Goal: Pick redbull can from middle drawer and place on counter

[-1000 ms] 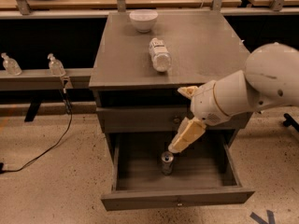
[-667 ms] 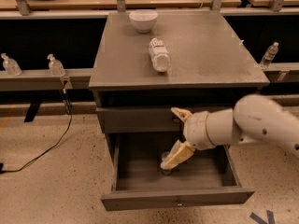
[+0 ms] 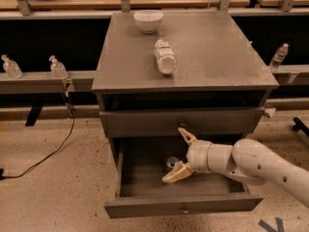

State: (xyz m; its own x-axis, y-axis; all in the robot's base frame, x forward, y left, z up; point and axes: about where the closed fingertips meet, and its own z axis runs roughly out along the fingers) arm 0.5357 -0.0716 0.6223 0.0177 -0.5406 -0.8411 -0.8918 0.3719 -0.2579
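The middle drawer [image 3: 140, 178] is pulled out at the bottom of the grey cabinet. The redbull can [image 3: 172, 162] stands upright on the drawer floor near the middle, and only its shiny lid and a bit of dark body show. My gripper [image 3: 176, 155] reaches in from the right, low inside the drawer. It is open, with one beige finger [image 3: 186, 136] behind the can and the other [image 3: 175, 173] in front of it. The can sits at the mouth of the gap between them. The counter [image 3: 217, 52] is the cabinet's flat grey top.
A clear plastic bottle [image 3: 165, 56] lies on its side on the counter, and a white bowl [image 3: 148, 21] stands at its back edge. The closed upper drawer front [image 3: 145, 122] hangs just above my wrist. Small bottles [image 3: 58, 67] stand on side ledges. A cable [image 3: 48, 153] runs over the floor at the left.
My arm has dropped from above the drawer down into it and moved left. The open fingers now straddle the can, which has not moved.
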